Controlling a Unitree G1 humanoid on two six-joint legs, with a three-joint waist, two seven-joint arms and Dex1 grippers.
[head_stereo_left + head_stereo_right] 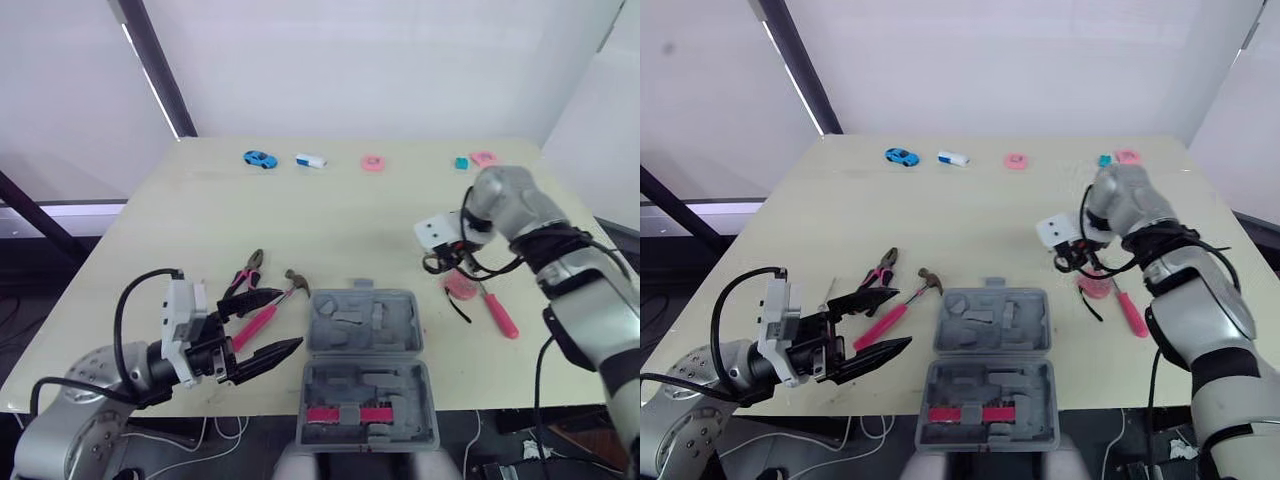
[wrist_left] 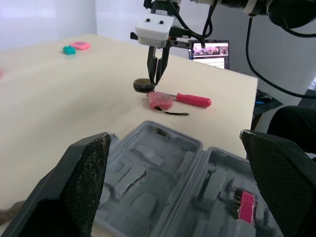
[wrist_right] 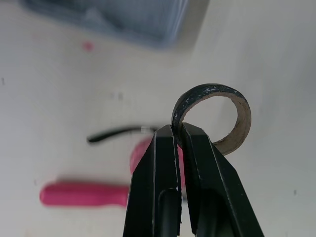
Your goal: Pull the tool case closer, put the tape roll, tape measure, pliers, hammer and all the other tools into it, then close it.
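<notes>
Tools lie round the tool case [image 1: 395, 335], which sits open at the near edge of the table [image 1: 300, 200]. Its grey moulded trays hold just a pink strip [image 1: 350, 414] in the nearer half. Left of it are the pliers [image 1: 246, 272] and hammer [image 1: 268, 312], with the left gripper [image 1: 290, 320] beside them, fingers spread wide. From the left wrist, the right gripper [image 2: 156, 80] hangs past the case, by the tape measure [image 2: 159, 100] and screwdriver [image 2: 193, 100]. Its own wrist camera shows both fingers pinching the wall of the tape roll [image 3: 212, 91].
</notes>
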